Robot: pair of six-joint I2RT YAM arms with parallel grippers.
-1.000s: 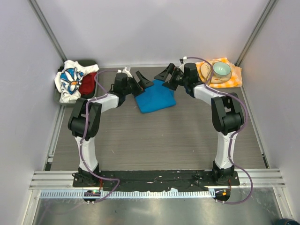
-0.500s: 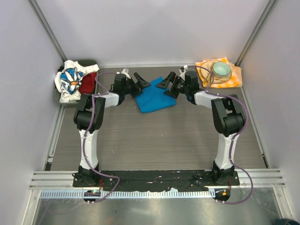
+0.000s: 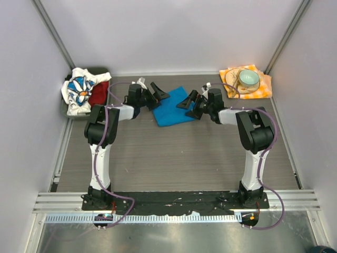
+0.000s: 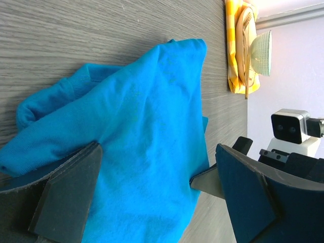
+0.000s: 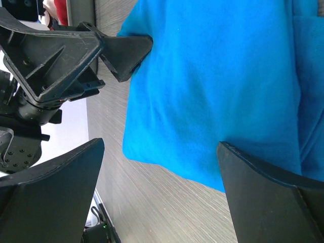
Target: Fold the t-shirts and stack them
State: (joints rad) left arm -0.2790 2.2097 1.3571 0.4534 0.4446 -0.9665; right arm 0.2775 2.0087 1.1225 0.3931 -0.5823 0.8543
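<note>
The blue t-shirt (image 3: 171, 108) lies on the table (image 3: 174, 158) as a rumpled, roughly folded wad with uneven edges. The right pincer (image 3: 189, 105) has slid from its far corner to over its right edge, spread wide. The left pincer (image 3: 159, 95), likewise spread, flanks its left. Likely a fold was just released.

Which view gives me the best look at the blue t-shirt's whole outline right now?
Top external: the blue t-shirt shows nearly whole, with all sides in frame. The left wrist view shows its rumpled folds close up, cropped at the bottom. The right wrist view shows a smooth stretch, cropped at top and right.
</note>
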